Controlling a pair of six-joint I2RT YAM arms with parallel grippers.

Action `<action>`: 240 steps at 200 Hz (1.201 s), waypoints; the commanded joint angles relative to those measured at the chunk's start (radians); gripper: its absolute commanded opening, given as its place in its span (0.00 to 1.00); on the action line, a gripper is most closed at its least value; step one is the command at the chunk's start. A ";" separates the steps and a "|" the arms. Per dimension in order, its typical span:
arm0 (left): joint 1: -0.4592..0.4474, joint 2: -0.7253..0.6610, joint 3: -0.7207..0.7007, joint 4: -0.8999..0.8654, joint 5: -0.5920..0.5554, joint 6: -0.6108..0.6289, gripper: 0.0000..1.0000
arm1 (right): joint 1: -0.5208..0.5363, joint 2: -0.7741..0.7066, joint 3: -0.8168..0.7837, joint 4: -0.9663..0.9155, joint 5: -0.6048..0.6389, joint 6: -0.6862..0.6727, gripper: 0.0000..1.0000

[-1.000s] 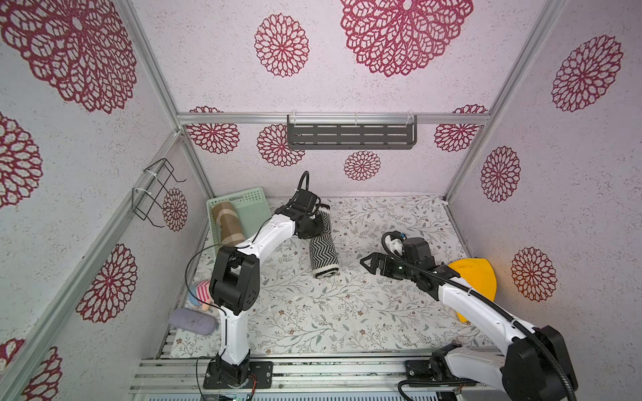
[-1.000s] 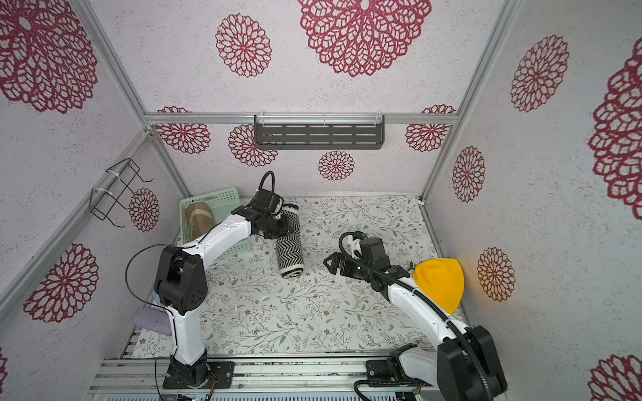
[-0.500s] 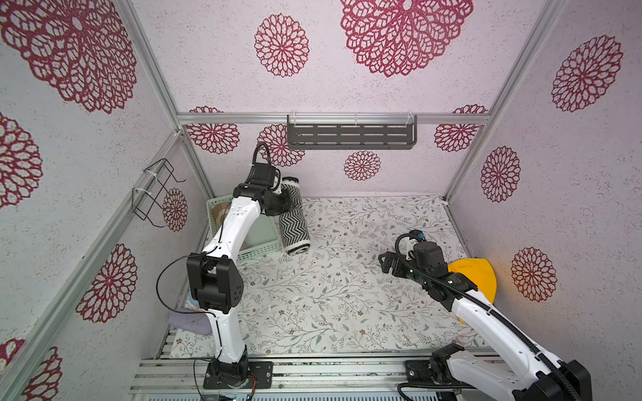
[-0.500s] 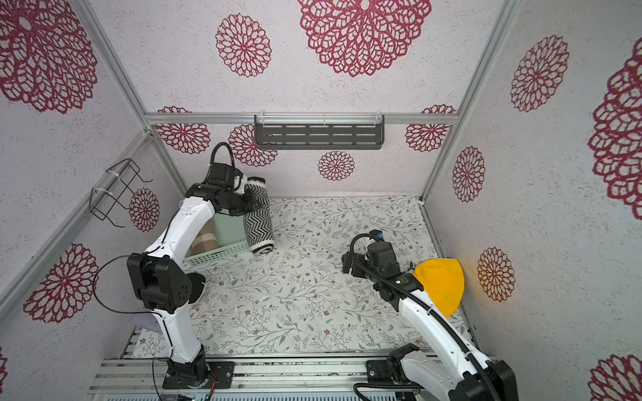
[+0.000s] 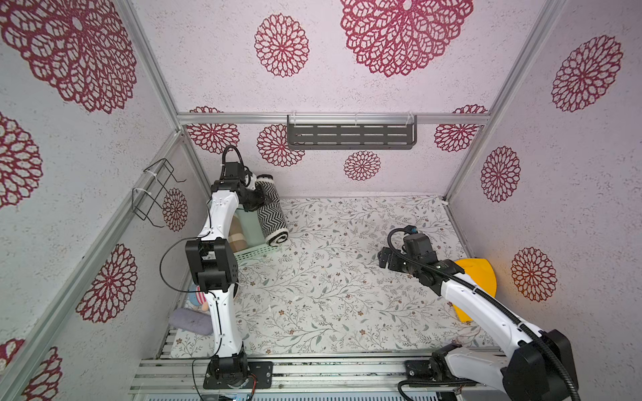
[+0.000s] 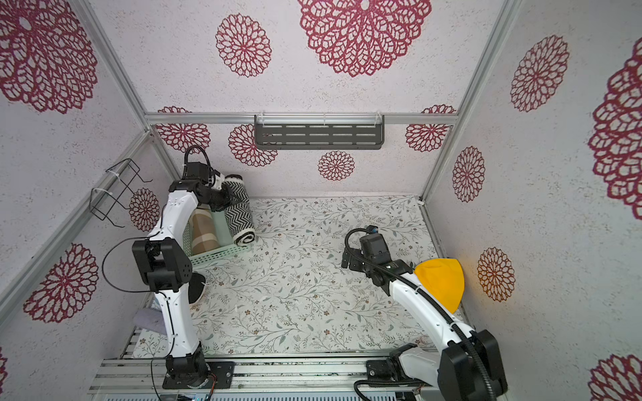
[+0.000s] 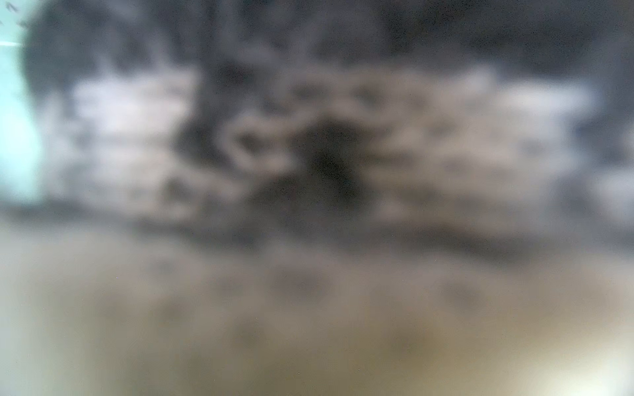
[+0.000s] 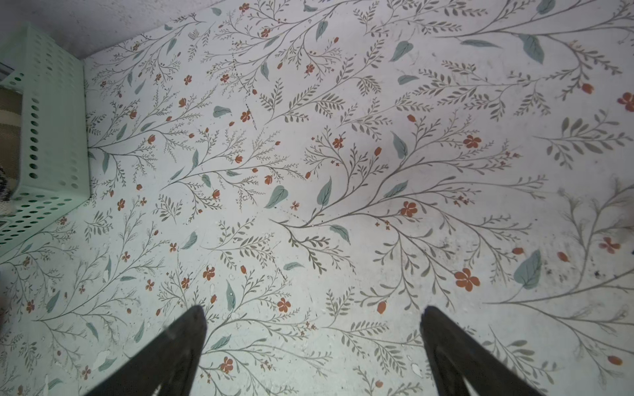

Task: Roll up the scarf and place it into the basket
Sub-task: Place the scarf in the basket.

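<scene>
Placement is the step in hand: the scarf (image 5: pixel 272 212) (image 6: pixel 239 215), already wound into a tight black-and-white zigzag roll, hangs slanted over the right-hand edge of the basket (image 5: pixel 257 251) (image 6: pixel 215 258) in the back left corner. Its far end points up toward the rear wall and its spiral end dips by the rim; I cannot tell whether it touches there. The left gripper (image 5: pixel 260 198) (image 6: pixel 227 198) is clamped on the roll's upper part, jaws pinched narrow into the fabric. The left wrist view shows only a blur of light and dark cloth pressed close to the lens. A tan striped roll (image 5: pixel 236 232) (image 6: pixel 203 229) already lies inside the basket, so the free room seems to be along the right wall.

By my reading, the next move calls for shifting the scarf a little further left until all of it is over the basket, lowering it beside the tan roll, and only then letting go, so that the coil does not spring loose or tip out over the rim.

The right gripper (image 5: pixel 382 258) (image 6: pixel 345 260) (image 8: pixel 314 315) stands wide open and empty above the floral mat (image 8: pixel 343 154), well apart from the basket.

A second ago the left gripper already held the scarf up over the mat near the middle with the right gripper close by. Since then the left arm has carried it back to the corner and the right arm has drawn away.
</scene>
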 commanded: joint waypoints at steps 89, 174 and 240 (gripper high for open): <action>0.138 0.277 0.146 0.076 0.212 -0.004 0.00 | 0.002 0.142 0.137 -0.035 0.011 0.023 0.99; 0.150 0.439 0.273 0.037 0.171 0.016 0.00 | 0.010 0.162 0.162 -0.053 0.021 0.021 0.99; 0.134 0.500 0.289 0.135 0.230 -0.082 0.12 | 0.030 0.188 0.184 -0.054 0.026 0.026 0.99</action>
